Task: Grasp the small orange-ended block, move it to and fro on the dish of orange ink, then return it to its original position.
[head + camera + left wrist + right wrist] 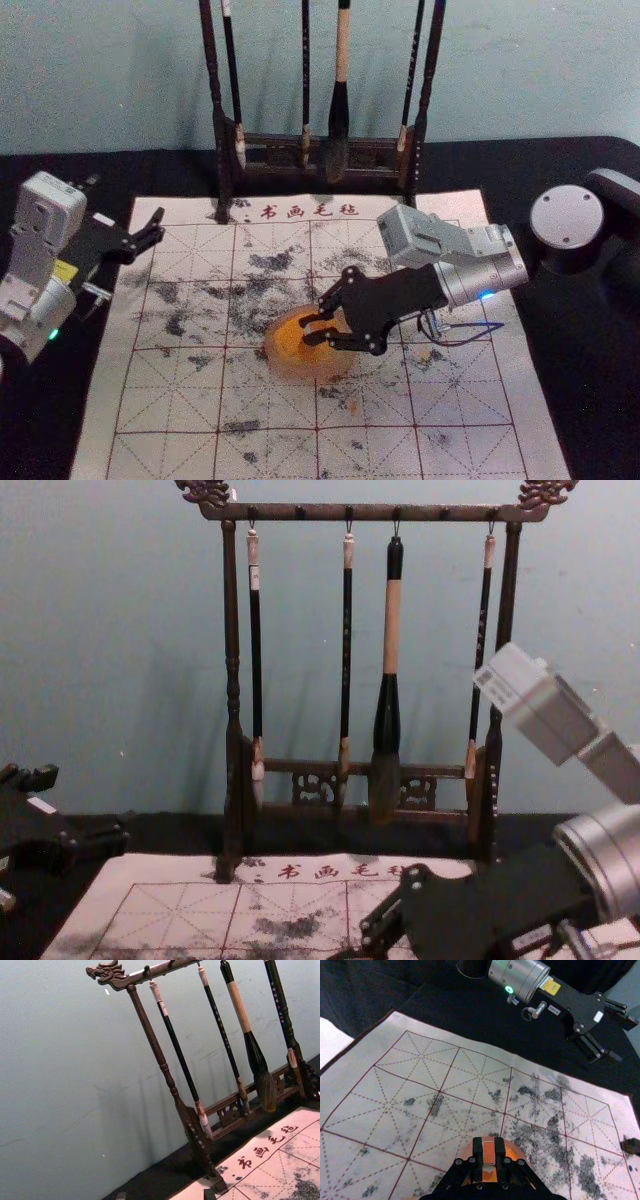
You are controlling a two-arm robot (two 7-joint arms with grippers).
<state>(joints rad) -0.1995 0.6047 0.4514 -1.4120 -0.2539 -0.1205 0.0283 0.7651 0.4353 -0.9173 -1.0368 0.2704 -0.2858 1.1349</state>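
Right gripper [304, 330] was over the dish [300, 373], clamped on the block [489, 1149]. Step looked like inking; the block was at the orange ink [286, 340], contact not clear. Next move called for a light to-and-fro rub, grip kept firm, then a lift and return. Long axis seemed in line with the fingers; inked end's direction and tilt couldn't be told. Left gripper [161, 224] idle by the mat's [105, 400] left edge, fingers apart.
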